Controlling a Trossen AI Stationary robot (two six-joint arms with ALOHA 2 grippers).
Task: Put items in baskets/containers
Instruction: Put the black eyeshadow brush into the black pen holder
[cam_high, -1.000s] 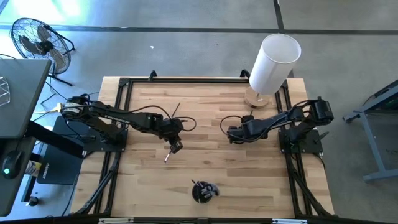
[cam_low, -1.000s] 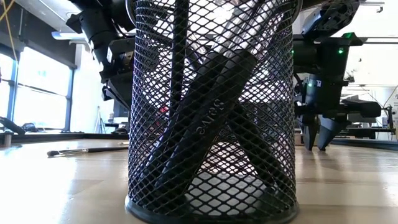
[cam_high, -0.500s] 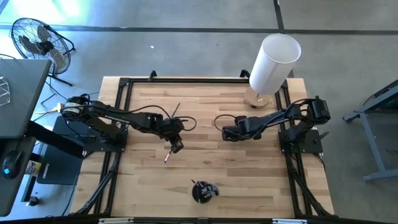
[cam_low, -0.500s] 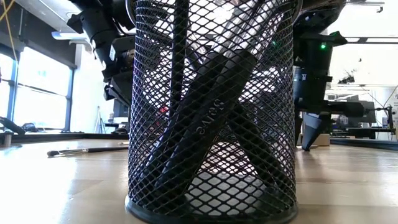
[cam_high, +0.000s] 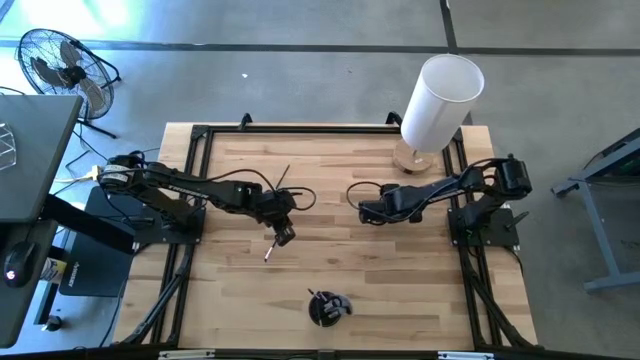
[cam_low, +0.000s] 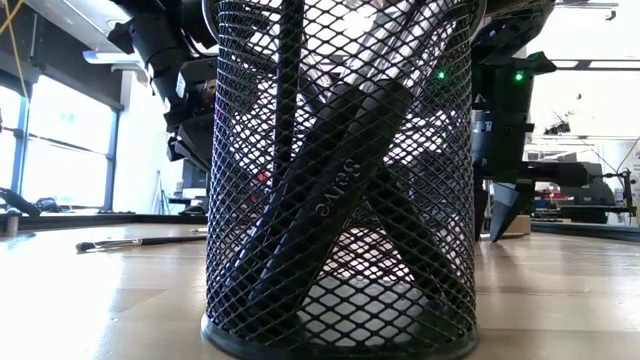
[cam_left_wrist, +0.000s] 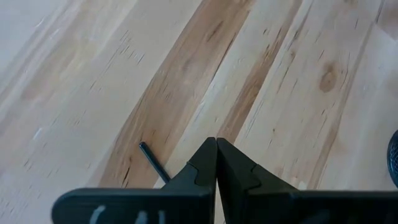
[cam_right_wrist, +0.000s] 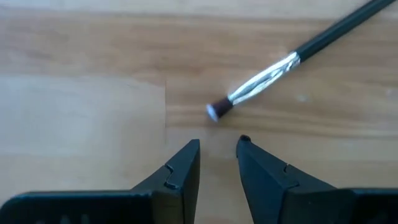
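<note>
Two end effectors in play: my right end effector (cam_right_wrist: 217, 158) hangs mid-tabletop with jaws parted a narrow gap, holding nothing, tips just short of a makeup brush (cam_right_wrist: 292, 59) lying flat on the wood — dark handle, silver ferrule, small pale tip. My left end effector (cam_left_wrist: 216, 163) is pinched fully shut over a thin dark brush handle (cam_left_wrist: 153, 162) that sticks out beside the fingers; cannot tell for sure if it is truly clamped or just under them. In the high view a loose brush (cam_high: 270, 253) lies just below the left end effector (cam_high: 283, 236), another (cam_high: 283, 177) lies behind it. The black mesh cup (cam_high: 328, 308) sits near the front edge, well apart from both arms, already stuffed with brushes. Handling guess: brush is light, stiff, thin, round handle, likely to roll or skid on smooth wood; best taken across the handle just behind the ferrule, not the bristles. Room: open tabletop (cam_high: 340, 260) all around the right end effector (cam_high: 366, 212), white cylinder (cam_high: 440, 102) stands at the far right corner, out of the path; black frame rails mark the edges.
</note>
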